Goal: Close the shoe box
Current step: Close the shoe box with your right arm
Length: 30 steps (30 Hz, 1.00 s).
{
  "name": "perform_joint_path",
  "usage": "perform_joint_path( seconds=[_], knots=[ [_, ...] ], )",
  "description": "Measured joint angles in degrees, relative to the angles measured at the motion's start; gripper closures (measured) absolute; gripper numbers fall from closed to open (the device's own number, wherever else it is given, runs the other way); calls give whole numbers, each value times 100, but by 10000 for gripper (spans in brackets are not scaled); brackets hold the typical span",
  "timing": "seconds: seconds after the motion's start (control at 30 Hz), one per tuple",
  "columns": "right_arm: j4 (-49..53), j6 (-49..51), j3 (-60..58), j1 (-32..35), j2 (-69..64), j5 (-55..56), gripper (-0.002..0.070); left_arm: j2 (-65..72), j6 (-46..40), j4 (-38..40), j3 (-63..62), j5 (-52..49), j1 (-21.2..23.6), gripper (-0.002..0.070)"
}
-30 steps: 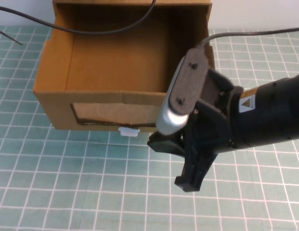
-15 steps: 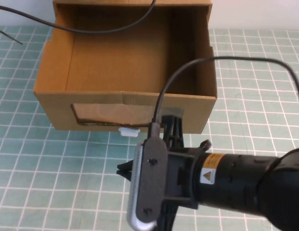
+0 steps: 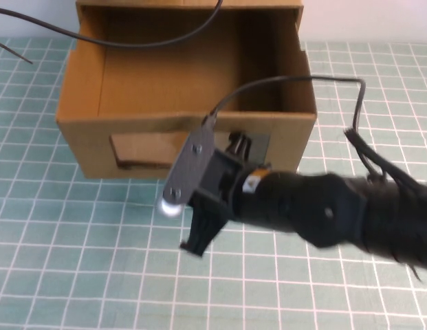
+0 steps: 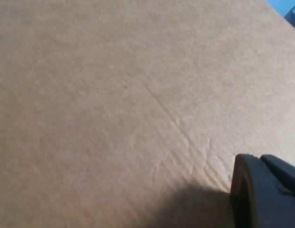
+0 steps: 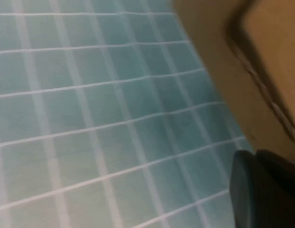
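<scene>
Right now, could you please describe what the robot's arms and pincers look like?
The right arm is matte black, rounded, with a small yellow warning label, a thin black cable and a grey oval wrist camera. Its right pincer is black. Of the left pincer, only two black fingertips show.

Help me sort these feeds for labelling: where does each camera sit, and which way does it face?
High view: raised on the robot's side, angled down at the brown cardboard shoe box on the green gridded mat; the right arm and right gripper reach to its front panel.
Left wrist view: pressed close to plain cardboard; two dark fingertips of the left gripper show.
Right wrist view: faces mat and box front; two dark fingertips show.
Shared: the box's cardboard in all three.
</scene>
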<state>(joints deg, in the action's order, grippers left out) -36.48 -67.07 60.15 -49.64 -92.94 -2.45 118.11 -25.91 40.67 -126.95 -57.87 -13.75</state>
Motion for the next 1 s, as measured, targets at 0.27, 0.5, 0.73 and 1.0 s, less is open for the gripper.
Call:
perform_joint_path(
  seconds=[0.27,0.5,0.73,1.0],
  knots=[
    [0,-118,778,503,-764,331,690,0,9,11,0,0,0,680],
    [-47,-147,1437,768,-1187,340,690,0,9,11,0,0,0,680],
    [-47,-147,1480,754,-1199,112,690,0,23,11,0,10,0,680],
    [-631,-147,1489,576,-1147,891,690,0,23,11,0,10,0,680]
  ],
)
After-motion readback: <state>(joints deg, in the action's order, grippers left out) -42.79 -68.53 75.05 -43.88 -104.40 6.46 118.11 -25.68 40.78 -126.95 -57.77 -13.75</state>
